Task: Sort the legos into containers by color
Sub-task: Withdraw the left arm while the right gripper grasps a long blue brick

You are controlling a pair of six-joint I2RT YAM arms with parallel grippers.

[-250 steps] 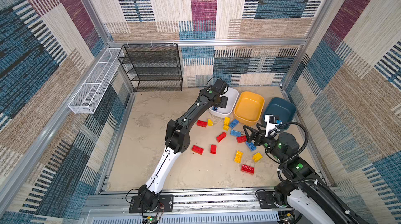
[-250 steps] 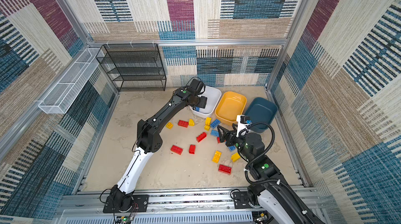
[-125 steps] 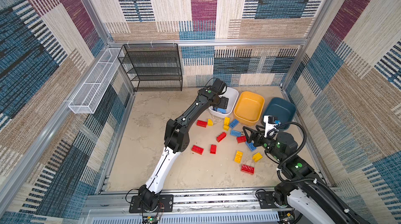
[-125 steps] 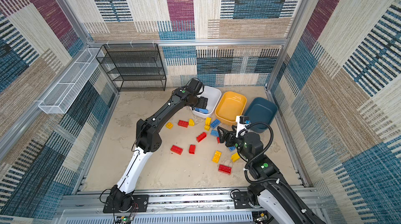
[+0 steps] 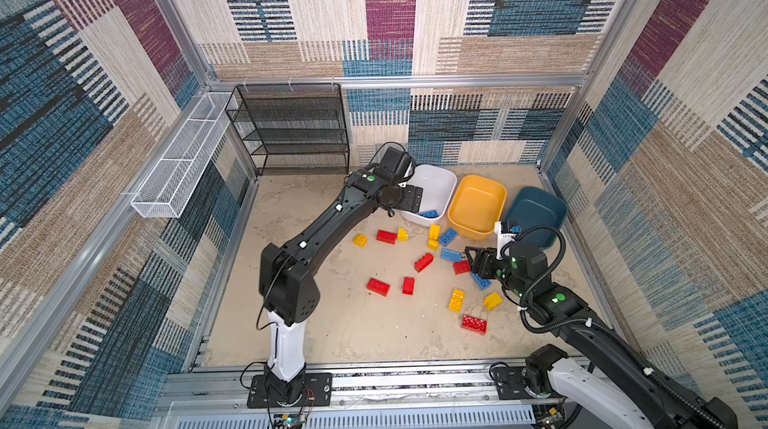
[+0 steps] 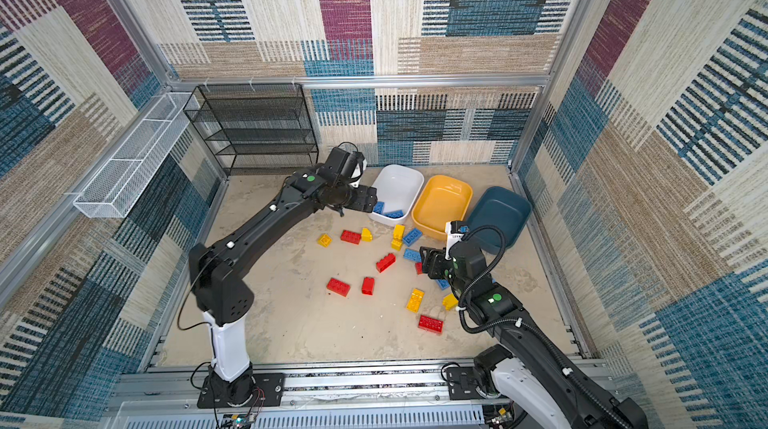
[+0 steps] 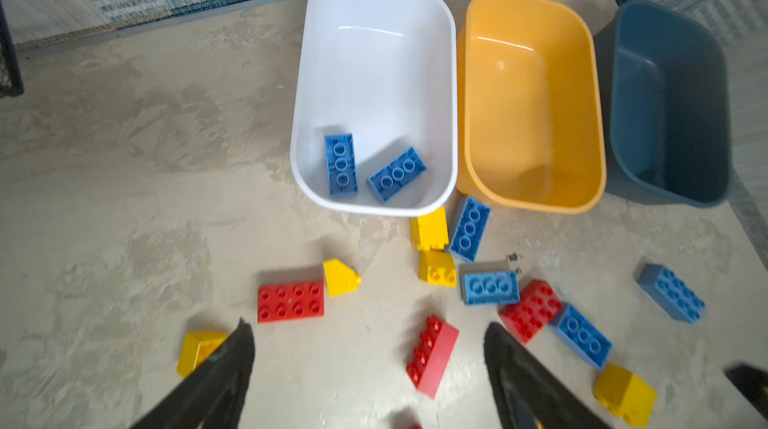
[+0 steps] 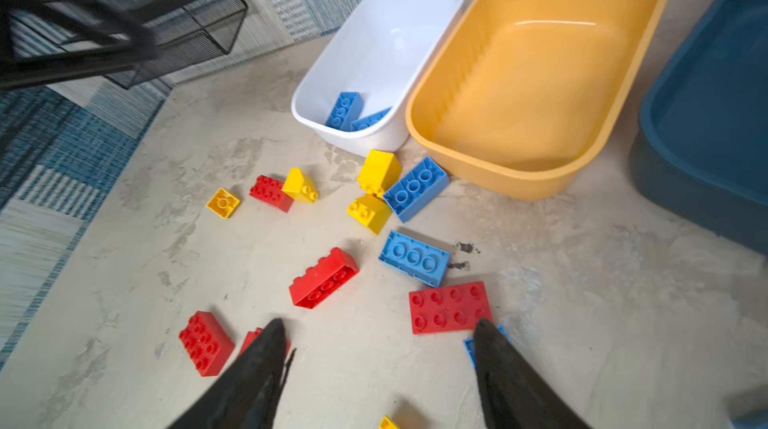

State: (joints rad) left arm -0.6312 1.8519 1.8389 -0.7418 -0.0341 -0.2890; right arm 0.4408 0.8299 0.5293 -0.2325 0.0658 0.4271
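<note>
**Since the bricks are small and hard, pinch them on their flat sides**

Most of the legos (image 5: 423, 262) lie spread out on the floor (image 5: 332, 323). In both top views they are in the middle and a bit to the right of the middle, just below the three tubs. Two blue bricks (image 7: 340, 165) are already inside the white tub (image 7: 374, 73). I can see nothing in the yellow-orange tub (image 7: 532, 94) or the teal tub (image 7: 665, 115).

These bricks look light, hard and stiff, so I think a firm squeeze will not hurt them. Their sides look smooth and shiny, so one could slip or pop out of a loose pinch. The best hold is likely across the two long flat sides, low down, and not on the bumps. A brick with a slope should be pinched on its two straight sides.

One flat red brick (image 8: 451, 308) lies bumps up with other bricks just beside it. That leaves little room for fingers there.

Near that red brick, right of the middle in both top views, hangs the right gripper (image 8: 379, 321). Its two fingers are apart, with nothing between them.

By the left edge of the white tub, in the upper middle of both top views, is the left gripper (image 7: 368, 325). It is spread wide and empty.
</note>
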